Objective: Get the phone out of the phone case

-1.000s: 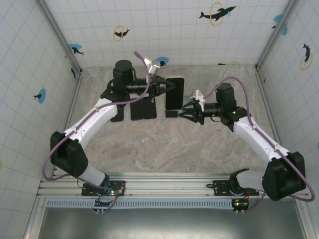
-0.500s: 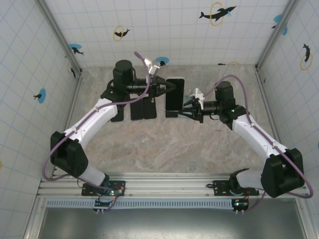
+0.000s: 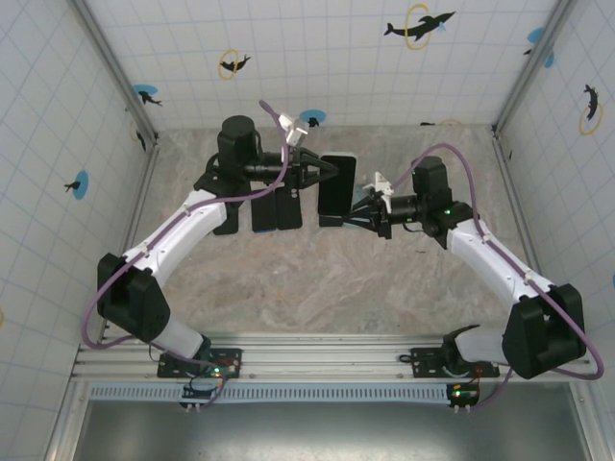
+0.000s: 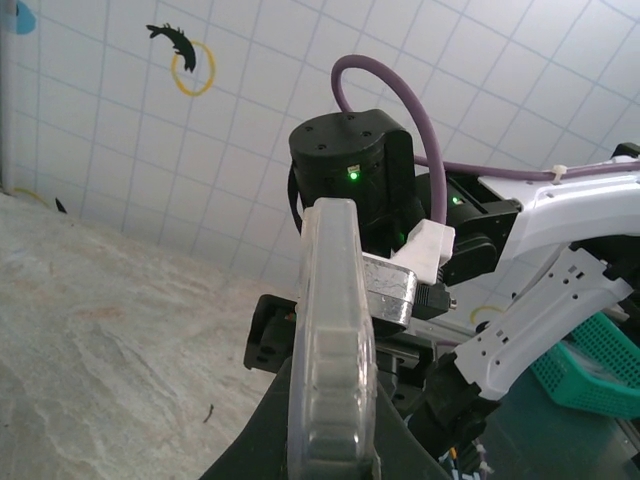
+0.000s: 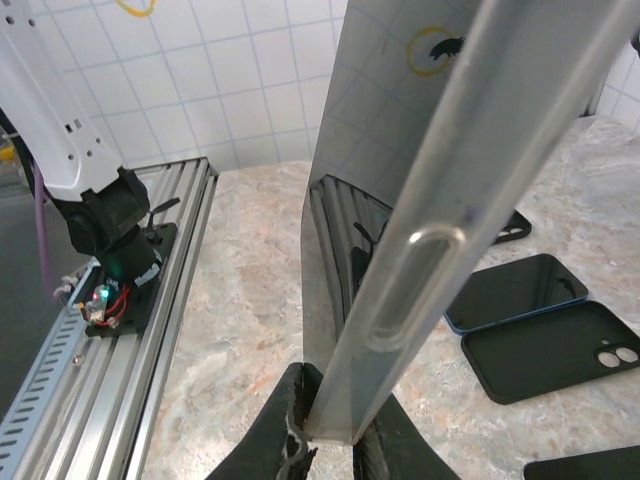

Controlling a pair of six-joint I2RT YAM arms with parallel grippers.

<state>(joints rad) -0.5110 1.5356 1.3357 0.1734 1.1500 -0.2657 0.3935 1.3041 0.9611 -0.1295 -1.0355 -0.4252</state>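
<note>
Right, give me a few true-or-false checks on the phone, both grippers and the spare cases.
The black phone in its clear plastic case lies flat on the marbled table. False: both grippers hold it up off the table.
The left gripper is shut on it. True.
The right gripper hangs well away from it. False: its fingers pinch the case's edge.
Empty dark phone cases lie on the table. True.

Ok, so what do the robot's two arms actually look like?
Both the left arm and right arm have white link shells with chunky black joints and bases. A purple cable loops along each. The fingers are black, a white bracket sits at each wrist, and small green lights glow on the joints.
</note>
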